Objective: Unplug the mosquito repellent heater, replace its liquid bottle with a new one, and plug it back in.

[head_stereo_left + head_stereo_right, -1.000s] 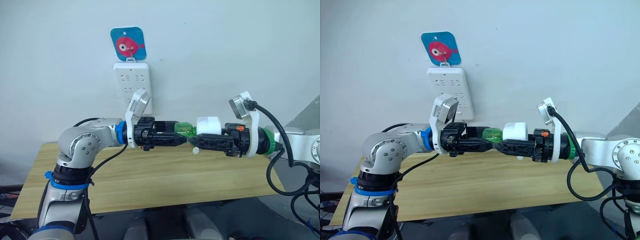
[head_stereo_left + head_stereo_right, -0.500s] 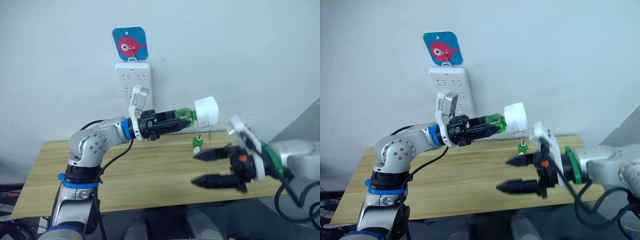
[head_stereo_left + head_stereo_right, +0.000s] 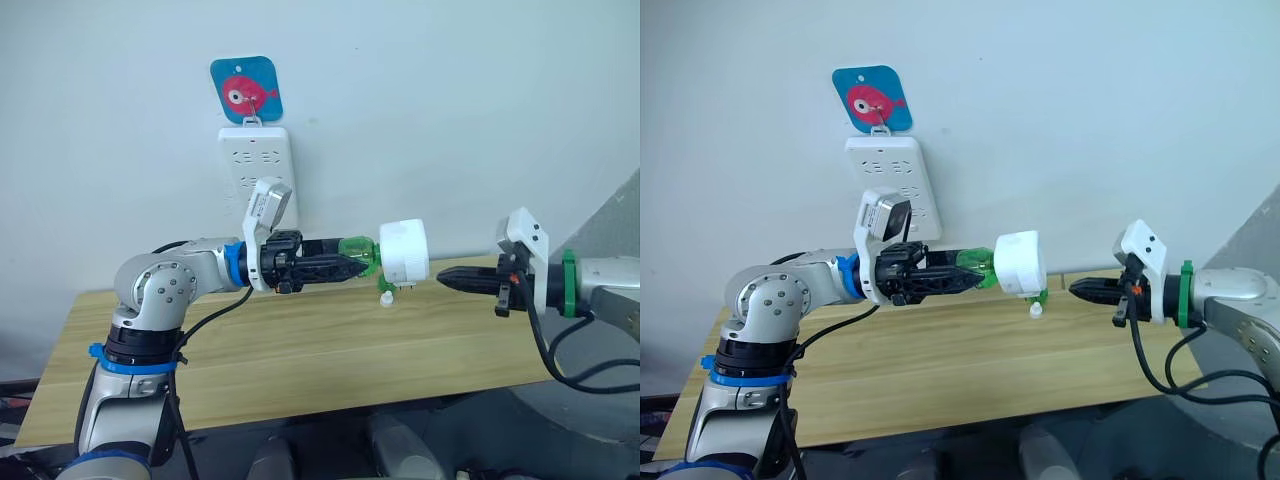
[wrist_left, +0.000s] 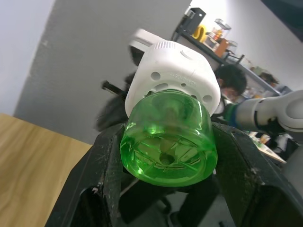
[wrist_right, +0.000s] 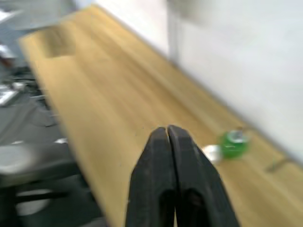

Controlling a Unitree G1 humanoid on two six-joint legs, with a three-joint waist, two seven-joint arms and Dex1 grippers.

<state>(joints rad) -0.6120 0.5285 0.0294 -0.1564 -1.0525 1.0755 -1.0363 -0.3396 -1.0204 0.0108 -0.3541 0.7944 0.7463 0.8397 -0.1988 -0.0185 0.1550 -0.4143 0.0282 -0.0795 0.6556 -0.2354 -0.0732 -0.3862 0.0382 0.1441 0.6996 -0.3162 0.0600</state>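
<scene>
Since half a second ago the right gripper has closed empty and drawn level with the heater. Left gripper clamps the green bottle; keep that firm while aligning toward the power strip.

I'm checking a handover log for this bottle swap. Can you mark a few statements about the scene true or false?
1. The left gripper is shut on the green bottle. True.
2. The mosquito repellent heater is plugged into the power strip. False: it sits on the green bottle, held in the air above the table.
3. The right gripper holds the heater. False: its fingers are shut on nothing, apart from the heater.
4. A small green bottle stands on the table. True.
</scene>
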